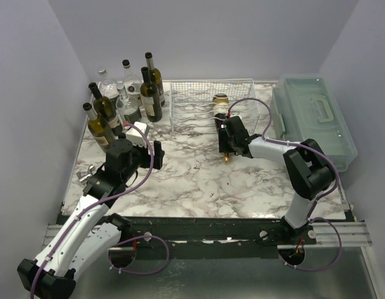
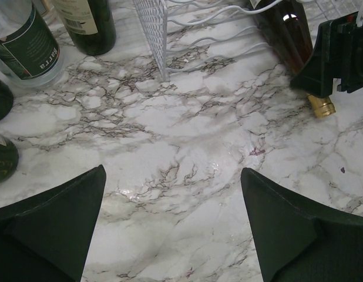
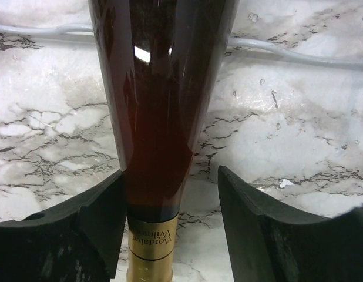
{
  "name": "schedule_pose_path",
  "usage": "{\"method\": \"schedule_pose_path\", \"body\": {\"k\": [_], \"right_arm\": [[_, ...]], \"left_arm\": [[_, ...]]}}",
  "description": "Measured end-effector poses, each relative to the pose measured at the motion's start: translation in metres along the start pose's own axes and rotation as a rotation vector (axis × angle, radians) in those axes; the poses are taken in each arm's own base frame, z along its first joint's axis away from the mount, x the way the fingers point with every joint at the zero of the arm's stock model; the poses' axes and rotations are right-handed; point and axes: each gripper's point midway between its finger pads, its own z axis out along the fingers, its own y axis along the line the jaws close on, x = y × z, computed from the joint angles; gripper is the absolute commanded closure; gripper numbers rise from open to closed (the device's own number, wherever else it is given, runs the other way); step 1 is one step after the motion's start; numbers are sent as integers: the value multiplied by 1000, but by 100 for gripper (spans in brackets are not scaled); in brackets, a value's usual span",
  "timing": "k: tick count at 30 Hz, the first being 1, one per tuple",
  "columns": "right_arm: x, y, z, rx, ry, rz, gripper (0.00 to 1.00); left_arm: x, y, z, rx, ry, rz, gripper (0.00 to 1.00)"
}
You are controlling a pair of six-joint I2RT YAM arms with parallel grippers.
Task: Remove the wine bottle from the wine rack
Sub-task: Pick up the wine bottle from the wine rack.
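The wine bottle (image 1: pixel 222 111), dark brown glass with a gold foil neck, lies in the white wire wine rack (image 1: pixel 195 103) with its neck pointing out toward the front. My right gripper (image 1: pixel 228 144) is open and straddles the neck. In the right wrist view the bottle (image 3: pixel 161 106) fills the gap of the right gripper (image 3: pixel 171 173); the left finger (image 3: pixel 81 229) touches the glass and the right finger (image 3: pixel 269 229) stands apart. My left gripper (image 1: pixel 155 152) is open and empty over the marble table (image 2: pixel 172 200). The left wrist view shows the bottle (image 2: pixel 287 35) and the rack (image 2: pixel 152 29).
Several upright bottles (image 1: pixel 124 99) stand at the back left, close to my left arm, and show in the left wrist view (image 2: pixel 29 41). A translucent green-grey box with a handle (image 1: pixel 314 118) stands at the right. Grey walls enclose the table.
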Motion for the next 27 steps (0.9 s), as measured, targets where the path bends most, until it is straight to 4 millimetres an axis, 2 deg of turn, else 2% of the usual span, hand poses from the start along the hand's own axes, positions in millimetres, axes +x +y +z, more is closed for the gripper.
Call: {"method": "schedule_pose_path", "body": {"k": [7,11,16,20,24,27], "right_arm": [[0,2,3,-7,-8,-18,51],[2,3,5,-7,-4,-22,52],[2,3,6,-6,-4,-26,49],[2,3,6,-7,-3,-28,53],[3,4,6,-10,-2,-29,75],[3,4,5,-15,-5,-31,98]], "left_arm": [[0,0,0,0,-2,0,2],[0,0,0,0,-3,1,2],[0,0,0,0,-3,1,1],[0,0,0,0,-3,1,1],[0,0,0,0,-3,1,2],[0,0,0,0,-4,1,2]]}}
